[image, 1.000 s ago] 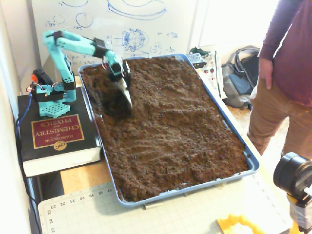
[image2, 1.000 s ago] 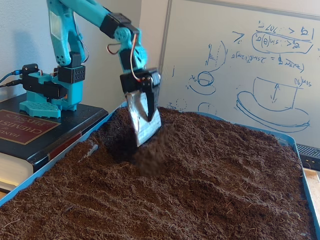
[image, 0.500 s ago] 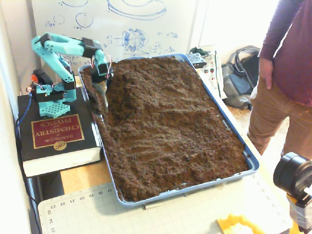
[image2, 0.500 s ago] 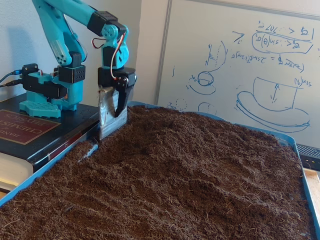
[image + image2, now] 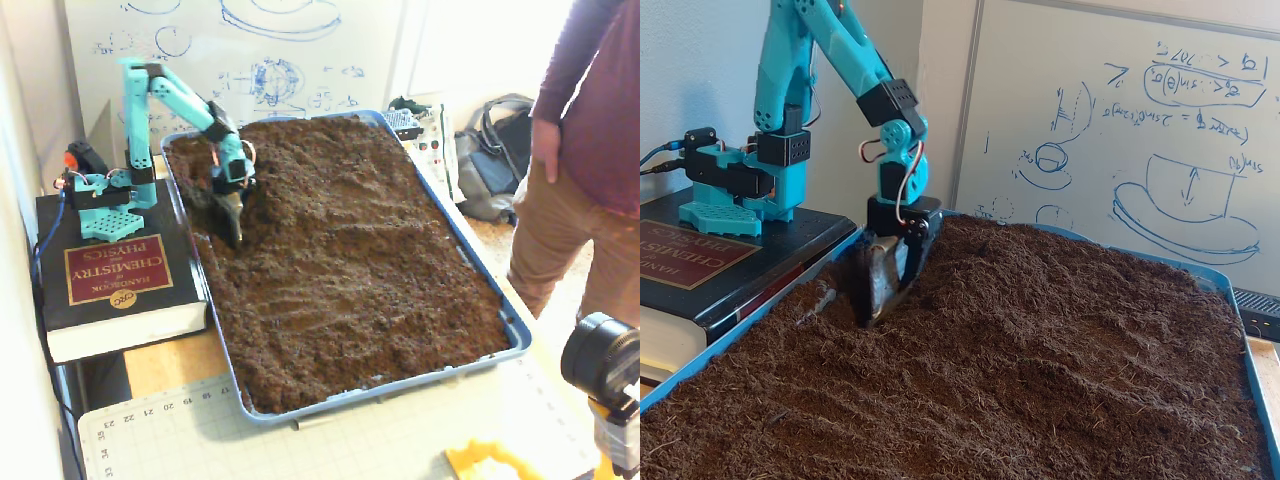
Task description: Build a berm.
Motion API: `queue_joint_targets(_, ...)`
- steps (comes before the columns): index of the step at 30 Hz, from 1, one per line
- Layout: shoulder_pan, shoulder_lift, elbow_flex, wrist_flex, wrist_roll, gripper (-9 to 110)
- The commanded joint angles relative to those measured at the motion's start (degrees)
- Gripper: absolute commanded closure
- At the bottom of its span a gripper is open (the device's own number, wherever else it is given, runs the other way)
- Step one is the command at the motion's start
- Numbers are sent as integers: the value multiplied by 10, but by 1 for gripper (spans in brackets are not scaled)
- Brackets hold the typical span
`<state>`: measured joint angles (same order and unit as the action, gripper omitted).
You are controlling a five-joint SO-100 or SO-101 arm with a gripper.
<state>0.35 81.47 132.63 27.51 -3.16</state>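
Note:
A blue tray (image 5: 487,283) (image 5: 738,338) is filled with dark brown crumbly soil. The berm (image 5: 300,150) (image 5: 1040,275) is a raised, rounded mound in the far part of the tray, higher than the rippled soil nearer the front. My teal arm reaches down from its base at the left. My gripper (image 5: 228,222) (image 5: 880,298) carries a flat metal blade. It is pushed tip-first into the soil by the tray's left rim, at the foot of the mound. The jaws lie close together against the blade, and the tips are buried.
The arm's base (image 5: 100,195) stands on a thick black book (image 5: 110,270) (image 5: 685,262) left of the tray. A person (image 5: 590,150) stands at the right. A camera (image 5: 600,362) sits at the front right, and a whiteboard (image 5: 1120,130) stands behind.
A second ago the blade hung above the soil, shedding dirt. It swung left to the tray's rim, then came down and dug into the soil beside the mound.

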Motion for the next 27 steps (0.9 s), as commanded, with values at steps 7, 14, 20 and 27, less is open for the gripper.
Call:
queue_joint_targets(7,2,-20,-206,-37,4,101)
queue_joint_targets(14,2,29,-226,-37,5,101)
queue_joint_targets(20,4,91,-223,-2,5,101)
queue_joint_targets(27,8,174,-224,89,5,101)
